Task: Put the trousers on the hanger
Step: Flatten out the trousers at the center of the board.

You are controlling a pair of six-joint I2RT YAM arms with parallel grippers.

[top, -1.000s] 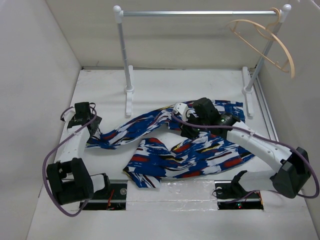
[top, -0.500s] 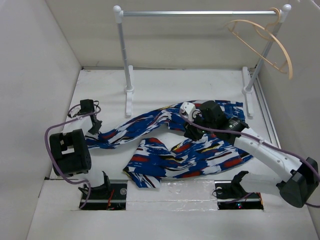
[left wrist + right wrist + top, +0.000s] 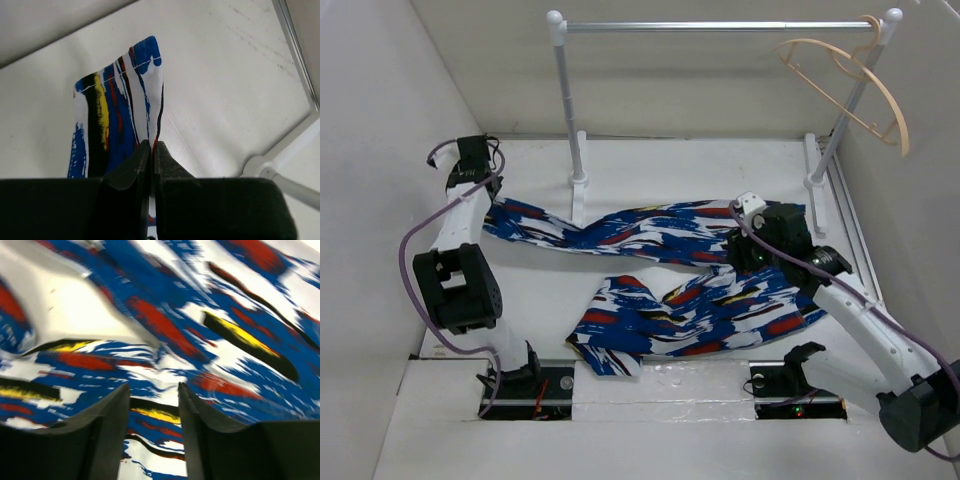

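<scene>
Left gripper [image 3: 150, 146] clamps trousers [image 3: 650, 232] hem; leg runs rightward to open right gripper [image 3: 154, 390]; hanger [image 3: 885, 95] beyond, up-right.

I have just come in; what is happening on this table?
Two robot arms are handling the trousers, which lie on the table. The left gripper is shut on the hem of one leg, near the far left corner. The right gripper is open over the middle fabric. The hanger hangs bare on the rail.

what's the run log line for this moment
left gripper shut on trousers hem | right gripper open over trousers | hanger on rail, bare
</scene>
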